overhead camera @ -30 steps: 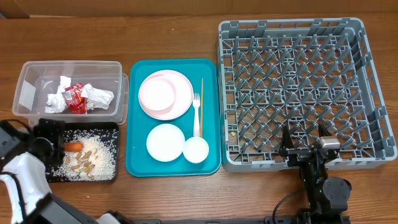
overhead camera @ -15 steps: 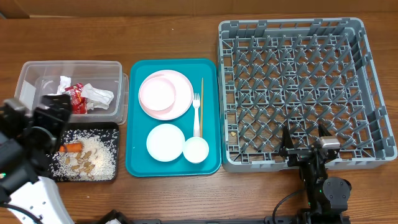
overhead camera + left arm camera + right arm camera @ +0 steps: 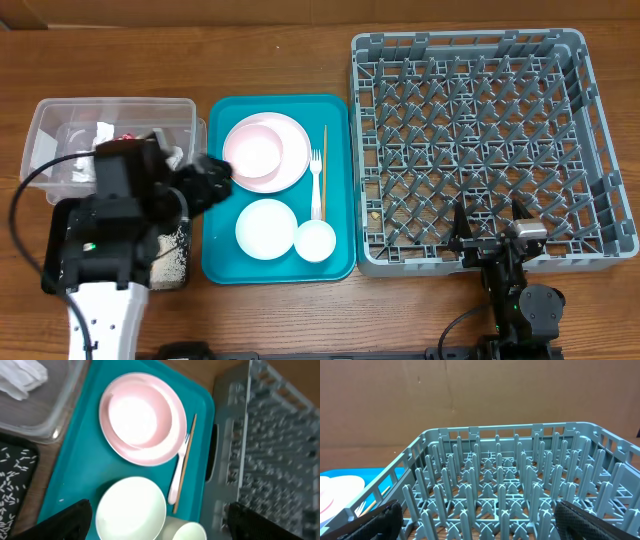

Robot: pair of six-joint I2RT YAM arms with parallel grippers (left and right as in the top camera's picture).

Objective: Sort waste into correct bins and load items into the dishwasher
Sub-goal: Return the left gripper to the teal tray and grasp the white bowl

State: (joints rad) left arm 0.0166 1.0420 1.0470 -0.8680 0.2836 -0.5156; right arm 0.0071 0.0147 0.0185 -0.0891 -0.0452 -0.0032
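Note:
My left gripper [image 3: 212,186] [image 3: 162,527] hangs open and empty at the teal tray's left edge, high above the table. Beside the bowl stands the white cup [image 3: 315,240] [image 3: 187,531]. Behind them lie the pink plate [image 3: 265,151] [image 3: 142,419], the white fork [image 3: 317,185] [image 3: 179,472] and the wooden stick [image 3: 324,165] [image 3: 186,457]. The left arm hides much of the clear tub [image 3: 60,112] with its napkins [image 3: 100,132], and of the black tray [image 3: 172,278] with food scraps [image 3: 172,250]. The carrot is hidden. My right gripper [image 3: 490,228] [image 3: 480,525] stands open at the dish rack's [image 3: 480,140] [image 3: 505,485] near edge.
The teal tray [image 3: 225,262] [image 3: 80,460] lies between the two bins and the rack. The rack's [image 3: 270,445] pegs stand upright and hold nothing. Bare wooden table runs along the back and the front edge.
My left arm has swung right from over the black tray to the teal tray's left side and now covers part of both bins. The right arm has not moved.

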